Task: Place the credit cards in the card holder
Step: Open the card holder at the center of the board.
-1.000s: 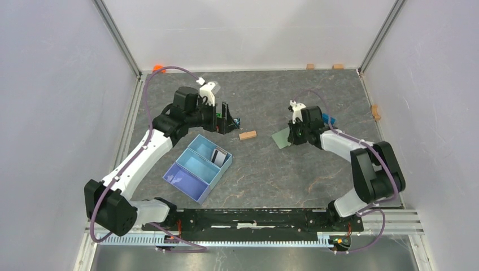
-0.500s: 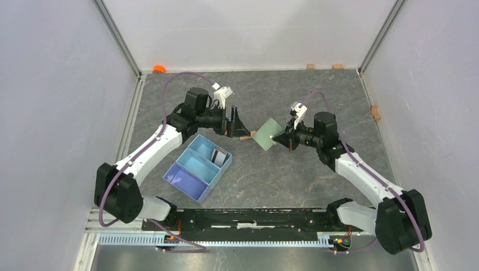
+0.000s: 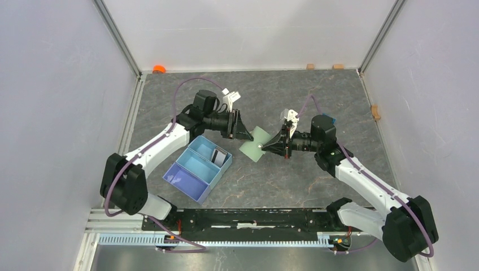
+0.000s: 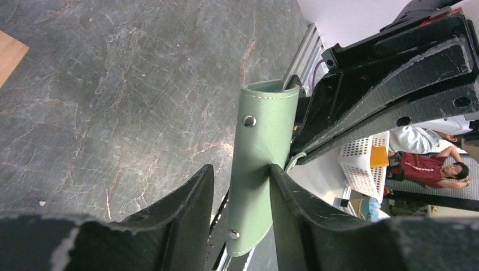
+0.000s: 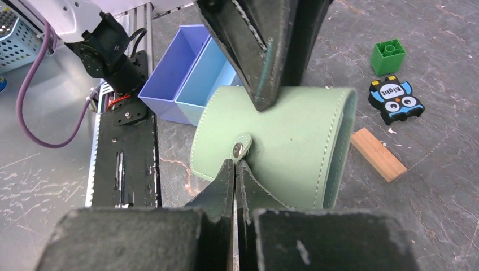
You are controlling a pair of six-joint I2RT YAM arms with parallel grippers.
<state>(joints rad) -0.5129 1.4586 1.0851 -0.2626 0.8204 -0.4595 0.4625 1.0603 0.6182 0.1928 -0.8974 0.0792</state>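
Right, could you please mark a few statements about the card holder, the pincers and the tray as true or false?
1. The right pincer is shut on the card holder. True.
2. The card holder lies flat on the table. False: it is held up in the air between the two arms.
3. The left pincer straddles the card holder. True.
4. Every compartment of the blue tray holds credit cards. False: credit cards show only in one end compartment.
5. The owl figure sits in the blue tray. False: it lies on the table.
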